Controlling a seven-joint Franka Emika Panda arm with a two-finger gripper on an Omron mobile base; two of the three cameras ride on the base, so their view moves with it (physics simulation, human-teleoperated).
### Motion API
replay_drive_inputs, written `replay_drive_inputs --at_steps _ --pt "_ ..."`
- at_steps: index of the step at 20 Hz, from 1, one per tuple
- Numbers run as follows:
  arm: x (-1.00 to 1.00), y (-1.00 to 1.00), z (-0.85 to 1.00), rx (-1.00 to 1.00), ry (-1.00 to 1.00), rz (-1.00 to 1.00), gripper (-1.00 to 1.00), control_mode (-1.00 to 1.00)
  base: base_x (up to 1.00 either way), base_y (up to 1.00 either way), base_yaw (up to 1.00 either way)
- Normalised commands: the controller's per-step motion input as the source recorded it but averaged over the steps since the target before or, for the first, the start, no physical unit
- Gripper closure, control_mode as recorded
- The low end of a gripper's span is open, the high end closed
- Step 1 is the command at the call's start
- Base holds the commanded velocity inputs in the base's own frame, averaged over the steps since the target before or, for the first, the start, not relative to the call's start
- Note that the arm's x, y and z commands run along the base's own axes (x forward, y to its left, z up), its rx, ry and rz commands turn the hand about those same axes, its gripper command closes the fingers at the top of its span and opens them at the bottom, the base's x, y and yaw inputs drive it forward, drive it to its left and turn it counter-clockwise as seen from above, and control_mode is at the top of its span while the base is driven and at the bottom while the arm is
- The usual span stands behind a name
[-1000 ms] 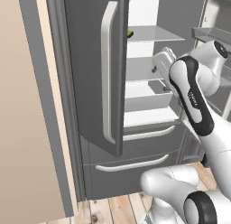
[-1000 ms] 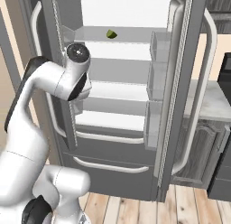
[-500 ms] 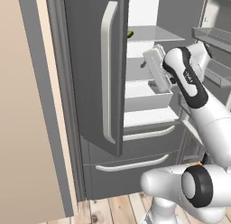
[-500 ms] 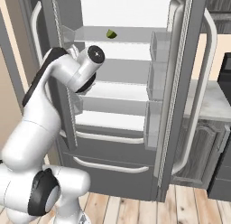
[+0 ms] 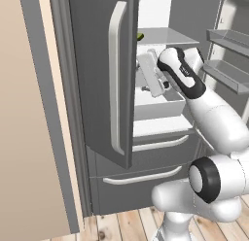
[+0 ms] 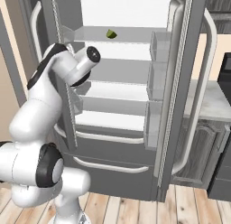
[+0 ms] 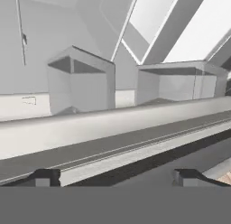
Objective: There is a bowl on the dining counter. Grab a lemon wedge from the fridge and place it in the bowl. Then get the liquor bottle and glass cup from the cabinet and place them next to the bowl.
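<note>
Closest to me the white arm rises off its base and bends up toward the open fridge [image 6: 185,105], whose two doors stand swung wide. The gripper [image 5: 151,74] sits in front of the compartment at about middle-shelf height, jaws spread wide apart with nothing between them; in the hand view its two dark fingertips [image 7: 45,177] stand far apart over the edge of the left door, with door bins beyond.

Further in and higher, the lemon wedge [image 6: 111,34] rests alone on the top shelf [image 6: 135,35], toward its left half and back from the front edge. The hand is below it and has not reached it.

To do this well, I'd say the hand should move clear of the left door first, then go in level above the top shelf and close across the wedge's narrow width, since it is small and could skid on the smooth surface.

Room looks fair: bare shelf surrounds the wedge. The tight spots are the shelf's front edge, the left door [image 5: 104,75] close beside the wrist, and the right door bins [image 6: 158,74]
</note>
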Motion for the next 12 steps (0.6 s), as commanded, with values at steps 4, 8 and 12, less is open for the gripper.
replay_drive_inputs --at_steps 4,8,12 --pt "0.09 0.68 -0.08 0.01 0.04 0.1 -1.0 -1.0 0.0 0.0 0.0" --pt "0.0 0.74 -0.09 0.0 0.0 0.13 -1.0 -1.0 0.0 0.0 0.0" --pt "0.0 0.78 -0.09 0.0 0.01 0.13 -1.0 -1.0 0.0 0.0 0.0"
